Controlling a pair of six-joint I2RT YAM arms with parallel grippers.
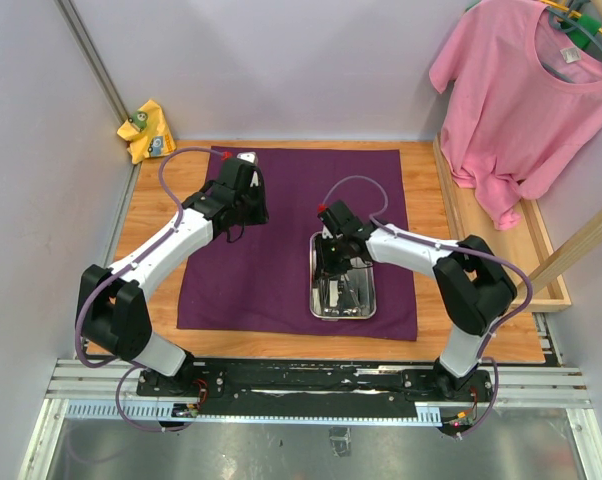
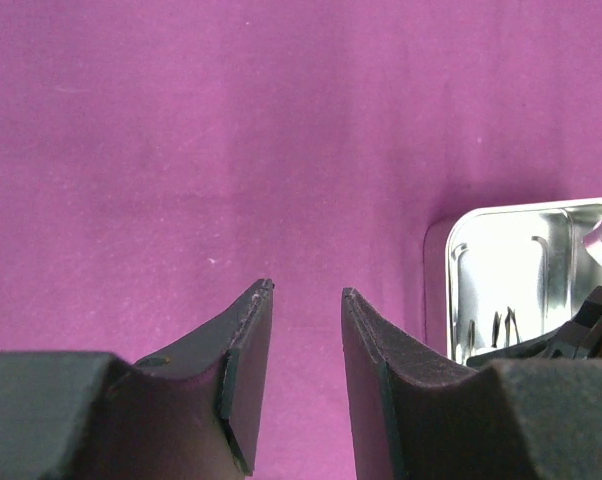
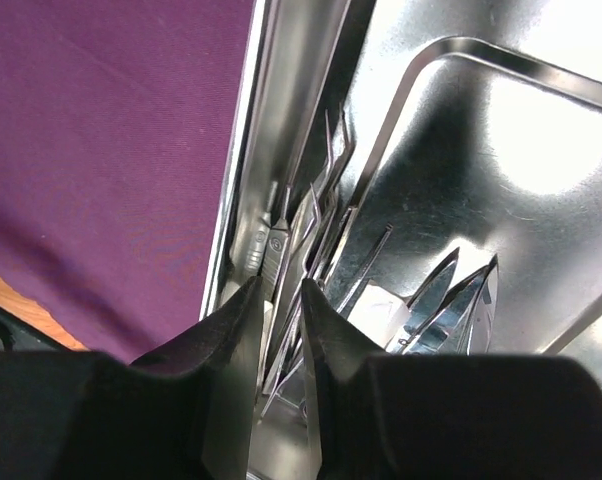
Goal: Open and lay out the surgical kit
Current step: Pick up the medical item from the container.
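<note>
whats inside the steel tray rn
Slim metal instruments lie bunched along one wall of the steel tray, their pointed tips fanned out, with a pale scrap among them. The right hand reaches in and covers their handle ends.

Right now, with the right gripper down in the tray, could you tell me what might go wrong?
1. The instruments lie bunched against the wall of the tray, so the right gripper, its jaws narrowly apart around them, may pinch several or none.
2. Lifting one could drag tangled neighbours out, or slide the tray on the cloth.
</note>
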